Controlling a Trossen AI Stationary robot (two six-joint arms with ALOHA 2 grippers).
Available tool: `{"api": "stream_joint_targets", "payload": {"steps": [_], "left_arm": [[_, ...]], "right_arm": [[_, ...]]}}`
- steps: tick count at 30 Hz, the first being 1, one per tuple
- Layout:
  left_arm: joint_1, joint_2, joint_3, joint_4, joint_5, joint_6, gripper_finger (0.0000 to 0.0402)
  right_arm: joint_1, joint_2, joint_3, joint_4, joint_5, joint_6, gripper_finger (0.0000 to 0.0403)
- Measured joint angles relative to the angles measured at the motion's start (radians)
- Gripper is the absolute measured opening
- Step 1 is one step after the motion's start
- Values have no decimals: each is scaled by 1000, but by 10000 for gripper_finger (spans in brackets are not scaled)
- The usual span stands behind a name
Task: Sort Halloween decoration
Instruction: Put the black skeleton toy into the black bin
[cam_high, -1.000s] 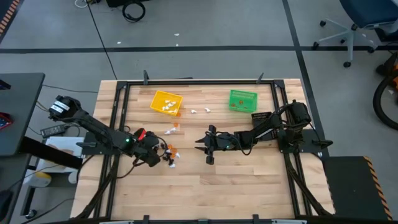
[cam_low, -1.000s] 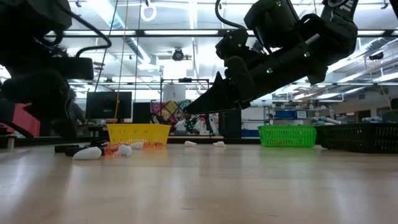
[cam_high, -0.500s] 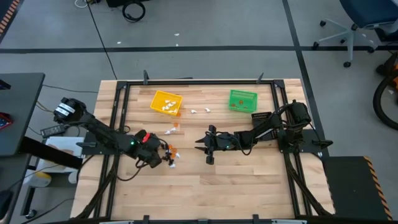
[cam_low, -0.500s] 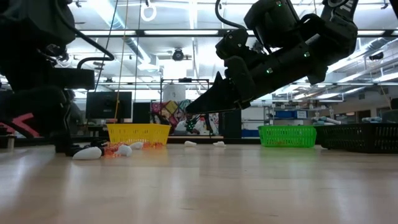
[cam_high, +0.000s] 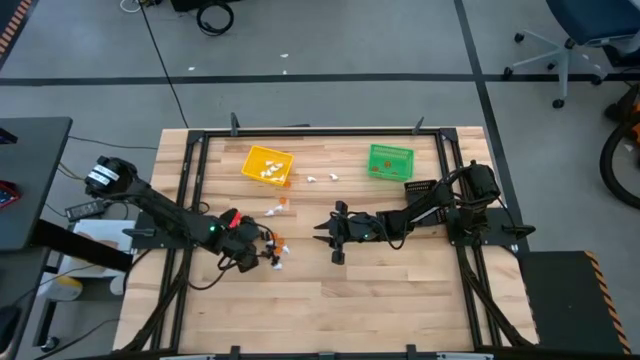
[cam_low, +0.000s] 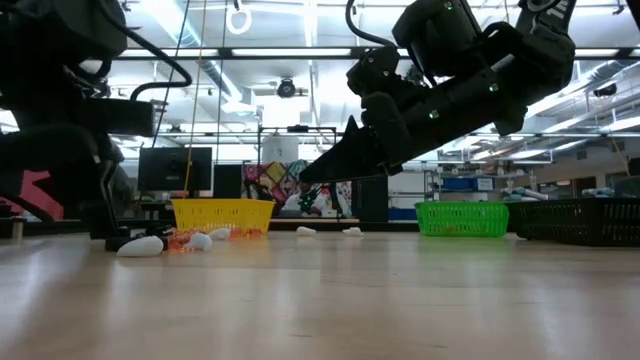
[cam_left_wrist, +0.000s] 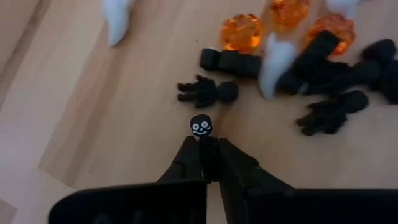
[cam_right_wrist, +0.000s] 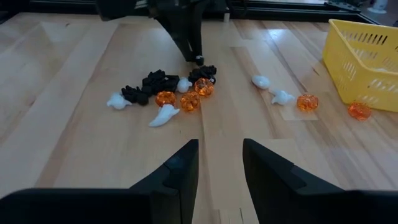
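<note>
Three orange pumpkins (cam_left_wrist: 241, 32) and black figures (cam_left_wrist: 331, 112) crowd ahead. My left gripper (cam_left_wrist: 208, 155) pinches a skeleton trinket (cam_left_wrist: 200, 126); my right gripper (cam_right_wrist: 219, 163) hangs open

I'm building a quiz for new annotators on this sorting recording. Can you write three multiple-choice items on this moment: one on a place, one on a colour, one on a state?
1. Where is the yellow plastic mesh bin in the high view?
A. far side of the table, left of the green bin
B. near edge, by the right arm
C. on the floor

2. What colour is the small skull-faced figure in the left hand?
A. orange
B. white
C. black

3. How is the right hand?
A. shut on a ghost
B. open, holding nothing
C. inside the green bin

Key: 1 A, the high view shows it left of the green plastic mesh bin on the wooden table. 2 C, the left wrist view shows a black figure with a white face between the fingertips. 3 B, the right wrist view shows a bare gap between its fingers.
</note>
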Motion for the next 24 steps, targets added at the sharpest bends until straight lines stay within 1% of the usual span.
{"api": "stream_joint_targets", "payload": {"steps": [7, 13, 15, 17, 22, 24], "left_arm": [[0, -8, 4, 25, -28, 35, 10], [0, -8, 5, 130, -178, 135, 10], [2, -8, 5, 194, -207, 195, 10], [10, -8, 5, 279, -211, 272, 11], [56, 18, 6, 490, -193, 444, 11], [80, 41, 6, 579, -171, 503, 11]], "right_arm": [[1, 0, 0, 10, -20, -33, 130], [2, 0, 0, 19, -19, -77, 130], [2, 0, 0, 19, 1, -79, 130], [2, 0, 0, 32, 7, -89, 130], [2, 0, 0, 86, -18, -104, 130], [2, 0, 0, 102, -22, -102, 130]]}}
